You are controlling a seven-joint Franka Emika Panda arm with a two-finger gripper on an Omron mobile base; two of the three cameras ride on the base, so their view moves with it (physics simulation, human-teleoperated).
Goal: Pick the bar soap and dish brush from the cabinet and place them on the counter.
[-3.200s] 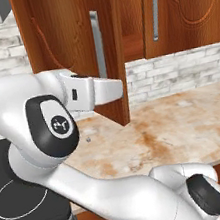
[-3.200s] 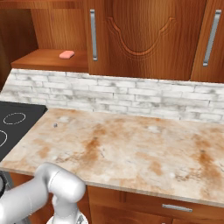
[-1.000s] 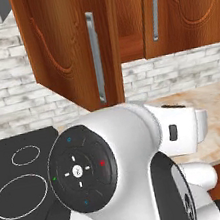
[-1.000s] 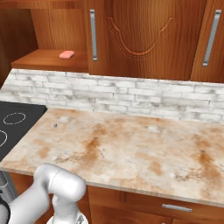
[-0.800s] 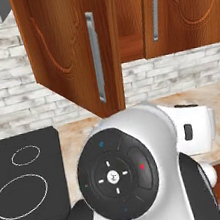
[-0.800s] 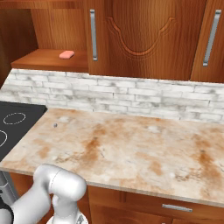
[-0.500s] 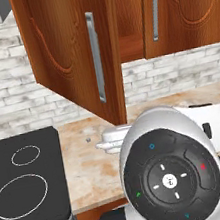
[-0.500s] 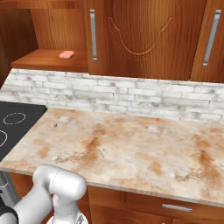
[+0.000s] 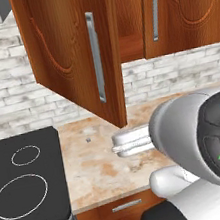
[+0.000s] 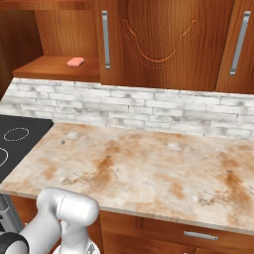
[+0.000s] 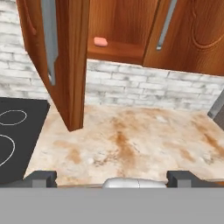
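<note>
While the cabinet (image 10: 163, 44) door (image 11: 57, 61) hangs swung out over the desk (image 10: 149, 168), seen on the wooden shelf (image 10: 54, 67) inside: the pink bar soap (image 10: 75, 62), lying flat set back from the shelf's front edge, well above the blotched stone surface. Seen low in the hand view: the gripper (image 11: 111, 178), fingertips (image 11: 41, 177) spread wide apart, nothing between them, well short of the shelf. At the desk's left end: the black stovetop (image 9: 27, 192) with white rings, below a pale brick backsplash (image 10: 149, 109).
</note>
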